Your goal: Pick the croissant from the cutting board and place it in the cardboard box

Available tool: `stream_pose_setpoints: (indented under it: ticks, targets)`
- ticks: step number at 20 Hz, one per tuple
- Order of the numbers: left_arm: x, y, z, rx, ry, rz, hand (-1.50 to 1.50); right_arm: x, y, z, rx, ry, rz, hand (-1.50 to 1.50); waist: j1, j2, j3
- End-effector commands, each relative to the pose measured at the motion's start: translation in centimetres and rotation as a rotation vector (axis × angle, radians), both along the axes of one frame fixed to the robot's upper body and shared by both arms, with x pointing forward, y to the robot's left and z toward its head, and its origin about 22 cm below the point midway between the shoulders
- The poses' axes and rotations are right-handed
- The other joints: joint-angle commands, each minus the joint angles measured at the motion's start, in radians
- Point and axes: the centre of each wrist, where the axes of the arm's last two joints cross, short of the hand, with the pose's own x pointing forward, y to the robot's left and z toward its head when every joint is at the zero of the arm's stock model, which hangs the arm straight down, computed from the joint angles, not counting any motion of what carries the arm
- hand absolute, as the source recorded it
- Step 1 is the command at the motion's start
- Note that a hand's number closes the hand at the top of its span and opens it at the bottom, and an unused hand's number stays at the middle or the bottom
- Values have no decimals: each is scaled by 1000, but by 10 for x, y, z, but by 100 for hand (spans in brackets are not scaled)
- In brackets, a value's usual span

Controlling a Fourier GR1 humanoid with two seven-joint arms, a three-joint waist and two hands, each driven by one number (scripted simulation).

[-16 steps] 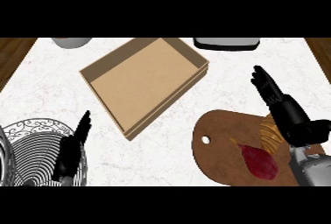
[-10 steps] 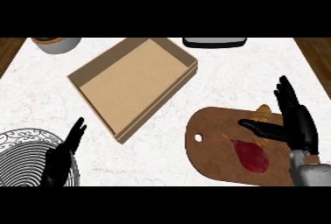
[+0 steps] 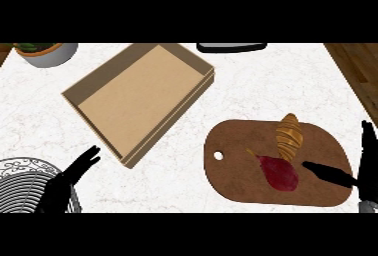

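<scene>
Two items share cutting board (image 3: 244, 185): croissant (image 3: 289, 140) touching red piece (image 3: 279, 173). Right hand (image 3: 339, 175) near, fingers apart, holding nothing; could catch the wrong item.

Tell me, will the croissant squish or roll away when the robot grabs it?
The croissant looks puffy and ridged, so it is probably light and could dent or flake if pinched. It lies flat on the cutting board, long and tapered, so it seems unlikely to roll. The right hand beside it has open fingers, not yet touching it.
</scene>
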Motion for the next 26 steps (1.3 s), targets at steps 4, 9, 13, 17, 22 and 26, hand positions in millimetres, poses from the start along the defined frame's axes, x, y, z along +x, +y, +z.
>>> stream_pose_setpoints:
  ticks: [4,9,13,17,22,26]
  targets:
    - [43,-41,54,-69,-270,-291,0,-8,3,2,-257,92,-62,-150,-1,-8,-9]
    - [48,-43,57,-73,-269,-300,0,3,35,22,-198,222,-62,-150,8,-7,-9]
    - [49,-39,59,-93,-255,-316,0,9,71,41,-118,312,-52,-150,22,-10,-7]
    - [50,-53,57,-119,-247,-347,0,23,95,67,-69,369,-88,-150,39,-5,-3]
    - [56,-50,59,-117,-263,-352,0,28,116,89,-42,358,-140,-150,41,-6,1]
    - [61,-54,69,-112,-271,-364,0,38,124,91,-61,401,-163,-150,51,-1,3]
